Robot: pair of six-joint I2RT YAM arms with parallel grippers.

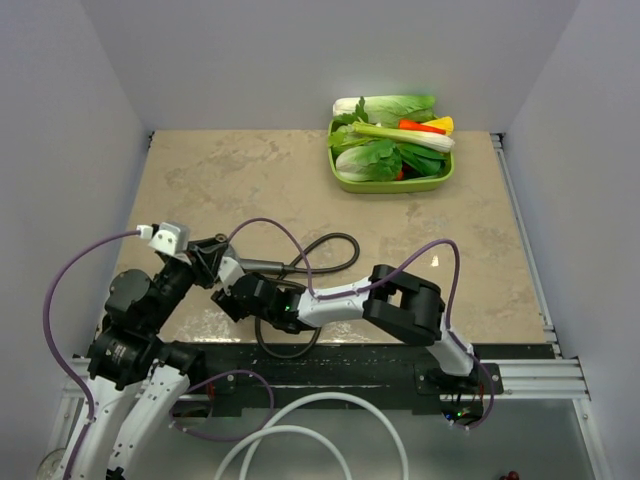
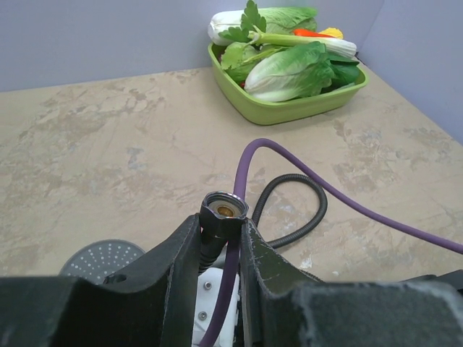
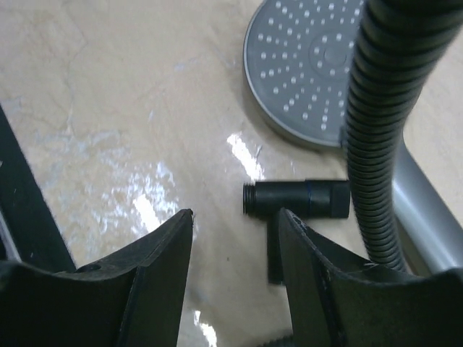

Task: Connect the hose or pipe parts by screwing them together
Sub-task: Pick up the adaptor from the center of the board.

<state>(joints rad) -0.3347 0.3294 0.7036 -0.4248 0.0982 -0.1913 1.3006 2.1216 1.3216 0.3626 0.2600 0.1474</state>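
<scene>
on the marbled table (image 1: 400, 230) the black hose (image 3: 372, 108) loops, its nut end pinched tight in the left gripper (image 2: 223, 225). the shower head (image 3: 311, 65) lies face up beside it. the right gripper (image 3: 235, 224) hangs spread and empty, apparently just above the t-fitting (image 3: 296, 199).

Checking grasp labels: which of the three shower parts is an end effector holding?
The black hose, its nut end clamped by the left end effector; shower head and T-fitting lie loose on the table.
</scene>
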